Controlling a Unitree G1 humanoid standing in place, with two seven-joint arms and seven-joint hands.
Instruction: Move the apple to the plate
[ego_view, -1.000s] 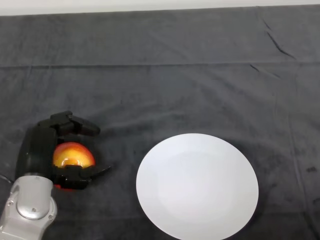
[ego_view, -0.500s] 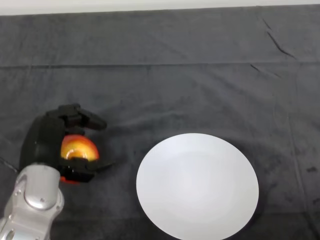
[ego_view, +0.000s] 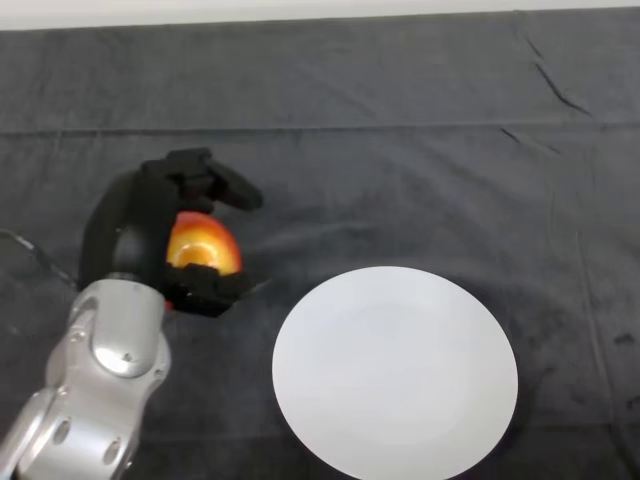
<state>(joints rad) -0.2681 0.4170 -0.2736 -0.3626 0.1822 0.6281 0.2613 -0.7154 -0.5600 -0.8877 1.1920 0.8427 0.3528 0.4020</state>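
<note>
Since a second ago our left hand (ego_view: 135, 225) has carried the apple (ego_view: 203, 246) up and toward the white plate (ego_view: 395, 370), which lies to its lower right. We keep fingers and thumb curled round the fruit. It looks firm, smooth, roundish, with no clear long axis; a wrap across its middle suits.

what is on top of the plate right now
Nothing can be seen on the white plate; its whole surface shows bare. The apple is off to its left, held in the curled left hand. What lies under the plate is covered.
</note>
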